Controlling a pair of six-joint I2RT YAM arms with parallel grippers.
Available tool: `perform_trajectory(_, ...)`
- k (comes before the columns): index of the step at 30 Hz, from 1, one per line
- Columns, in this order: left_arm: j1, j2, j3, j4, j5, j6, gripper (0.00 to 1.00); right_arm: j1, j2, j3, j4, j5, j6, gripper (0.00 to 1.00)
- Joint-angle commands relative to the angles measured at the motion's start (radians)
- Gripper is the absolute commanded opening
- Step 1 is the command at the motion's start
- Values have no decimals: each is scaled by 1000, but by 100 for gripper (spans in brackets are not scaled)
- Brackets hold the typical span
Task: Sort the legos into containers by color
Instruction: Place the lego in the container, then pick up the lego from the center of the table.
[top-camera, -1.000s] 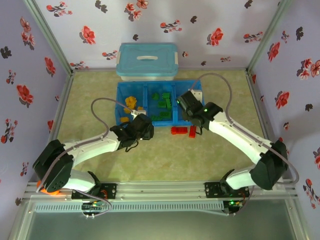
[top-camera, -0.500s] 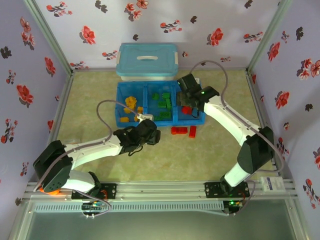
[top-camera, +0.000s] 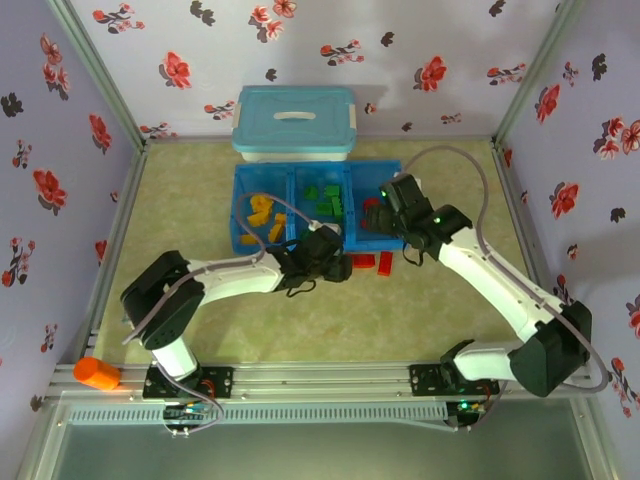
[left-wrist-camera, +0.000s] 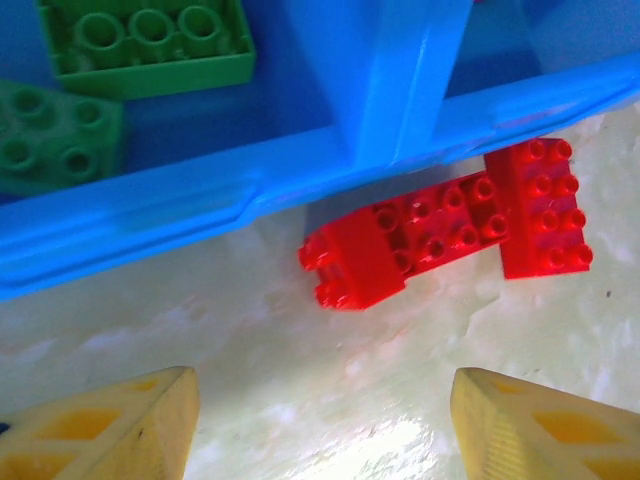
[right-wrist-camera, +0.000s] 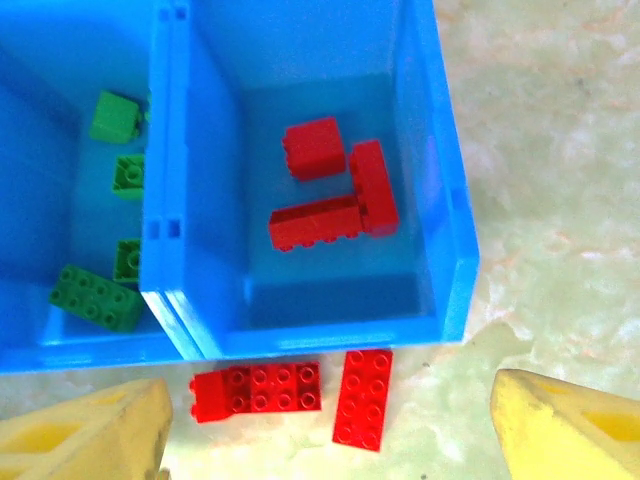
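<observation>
The blue tray (top-camera: 394, 170) holds yellow legos (top-camera: 262, 215) in its left compartment, green legos (top-camera: 326, 205) in the middle and red legos (top-camera: 372, 214) on the right. Three red legos (top-camera: 362, 262) (top-camera: 385, 263) lie on the table just in front of the tray. My left gripper (top-camera: 338, 266) (left-wrist-camera: 320, 400) is open and empty, low over the table, with the loose red legos (left-wrist-camera: 405, 240) just ahead of it. My right gripper (top-camera: 394, 230) (right-wrist-camera: 328, 405) is open and empty above the red compartment's front wall (right-wrist-camera: 330, 335) and the three loose red legos (right-wrist-camera: 258, 388) (right-wrist-camera: 362, 398).
A light blue lidded box (top-camera: 295, 122) stands behind the tray. An orange cylinder (top-camera: 97, 373) lies by the left arm's base. Flowered walls close in the table on three sides. Bare table stretches in front of the tray and to its right.
My left arm has swung right along the tray's front to the loose red legos. My right gripper went over the red compartment, then drew back toward its front edge.
</observation>
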Motion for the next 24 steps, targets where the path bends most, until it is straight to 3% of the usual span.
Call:
perform_trajectory(1,-4,59,71,-5,31,-4,67,0,-46,-59,30,2,26,83)
perform_trajectory(18,24,215,185,-73,27,-31,57,-6,-145,-195,76,6,49,83)
perform_trajectory(24,33,230,198,-76,22,-24,46,-6,-148,-200,78,6,52,82)
